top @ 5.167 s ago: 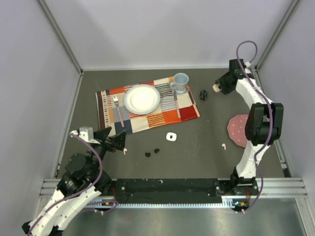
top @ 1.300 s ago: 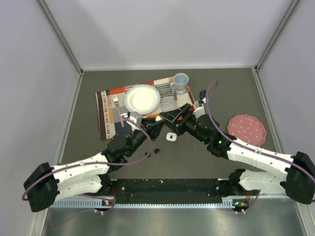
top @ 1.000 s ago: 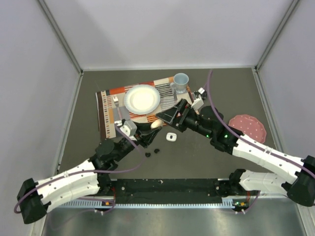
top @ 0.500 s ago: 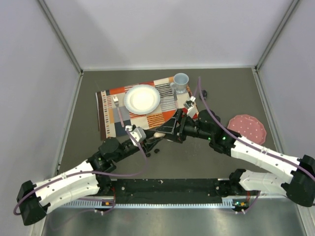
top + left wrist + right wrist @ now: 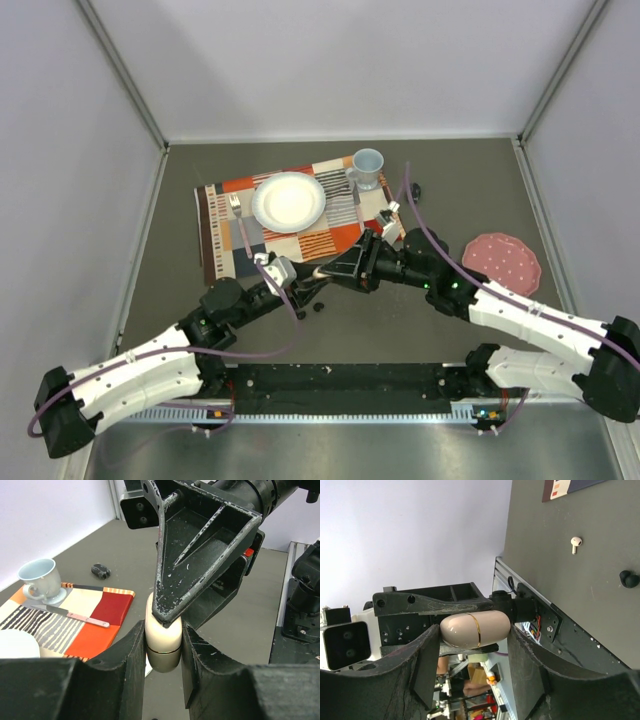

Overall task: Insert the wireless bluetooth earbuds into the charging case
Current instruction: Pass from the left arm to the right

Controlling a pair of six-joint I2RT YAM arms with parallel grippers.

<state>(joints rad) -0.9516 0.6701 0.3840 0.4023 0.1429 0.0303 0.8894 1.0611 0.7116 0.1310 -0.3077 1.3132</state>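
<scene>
The charging case (image 5: pixel 162 642) is a cream pill shape with a gold seam, held above the table. My left gripper (image 5: pixel 162 630) is shut on its sides. My right gripper (image 5: pixel 475 631) meets it from the opposite side, jaws pressed against both ends of the case (image 5: pixel 465 630). In the top view the two grippers meet at the case (image 5: pixel 320 272), near the placemat's front edge. A white stemmed earbud (image 5: pixel 576 542) and two black earbuds (image 5: pixel 629 578) lie on the table below. Both black earbuds show beside my left arm.
A patterned placemat (image 5: pixel 215 215) carries a white plate (image 5: pixel 288 200), a fork (image 5: pixel 238 218), a knife (image 5: pixel 356 205) and a pale blue cup (image 5: pixel 367 167). A pink plate (image 5: pixel 502 262) lies at the right. A small black object (image 5: pixel 416 187) sits behind the right arm.
Both grippers moved toward each other, meeting near the placemat's front edge. The right gripper's jaws widened a little on the case's ends. The left grip closed on the case.
</scene>
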